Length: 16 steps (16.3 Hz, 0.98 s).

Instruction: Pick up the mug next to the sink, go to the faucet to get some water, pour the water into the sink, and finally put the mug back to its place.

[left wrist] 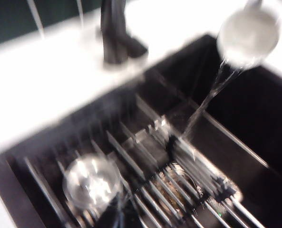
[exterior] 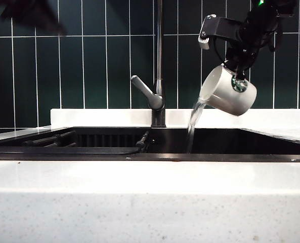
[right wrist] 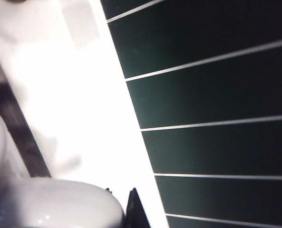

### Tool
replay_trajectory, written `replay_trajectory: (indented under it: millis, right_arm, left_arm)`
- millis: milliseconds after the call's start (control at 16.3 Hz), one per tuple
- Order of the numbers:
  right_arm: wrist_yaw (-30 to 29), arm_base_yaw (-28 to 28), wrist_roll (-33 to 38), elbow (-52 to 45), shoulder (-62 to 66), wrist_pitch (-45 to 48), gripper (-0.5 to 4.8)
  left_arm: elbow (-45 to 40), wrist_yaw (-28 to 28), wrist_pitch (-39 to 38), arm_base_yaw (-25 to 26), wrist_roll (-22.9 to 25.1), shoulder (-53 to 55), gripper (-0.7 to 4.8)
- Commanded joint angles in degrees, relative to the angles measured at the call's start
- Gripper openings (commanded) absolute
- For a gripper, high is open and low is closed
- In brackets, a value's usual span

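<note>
Right gripper [exterior: 237, 68], high over the sink's right half, is clamped on the mug [exterior: 228, 91], gripping it from above near the green logo. Tipped mouth-down toward the faucet [exterior: 158, 81], the mug sheds water [exterior: 193, 124] in a thin stream into the black sink [exterior: 150, 157], landing right of the faucet base. Pouring is the step in hand. Next, I judge, the mug must be righted once drained, then carried right to the countertop [exterior: 286, 121] beside the sink's rim and set down upright. Left gripper shows only as a dark blur [exterior: 31, 15] high at the far left, fingers closed and empty by my reading.
</note>
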Motion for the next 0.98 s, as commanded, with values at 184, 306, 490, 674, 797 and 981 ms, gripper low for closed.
replay_trajectory:
  millis: [184, 306, 490, 674, 797, 981]
  right_arm:
    - [-3.6, 0.0, -13.6, 0.7, -0.7, 4.4, -0.01]
    - [-3.7, 0.1, -19.0, 0.8, 0.4, 4.2, -0.01]
    - [-4.3, 1.3, -23.6, 0.9, 0.4, 3.5, -0.02]
    - [-5.2, 3.1, -28.9, 0.9, 0.4, 3.4, -0.02]
    - [-6.5, 4.1, -30.0, 0.9, 0.4, 3.4, -0.03]
    - [-6.2, 5.2, -31.1, 0.9, 0.4, 3.4, -0.03]
  left_arm:
    - [-16.3, -0.8, 14.1, 0.0, -8.2, -9.3, -0.06]
    - [-21.9, -4.2, 20.2, 0.0, -11.5, -13.1, -0.06]
    - [-26.1, -4.6, 26.8, 0.0, -15.8, -15.5, -0.06]
    - [-27.7, -5.7, 30.3, -0.1, -19.2, -15.8, -0.06]
    - [-27.7, -5.7, 30.3, -0.1, -19.2, -15.8, -0.06]
    - [-27.7, -6.3, 30.3, -0.9, -19.2, -15.8, -0.06]
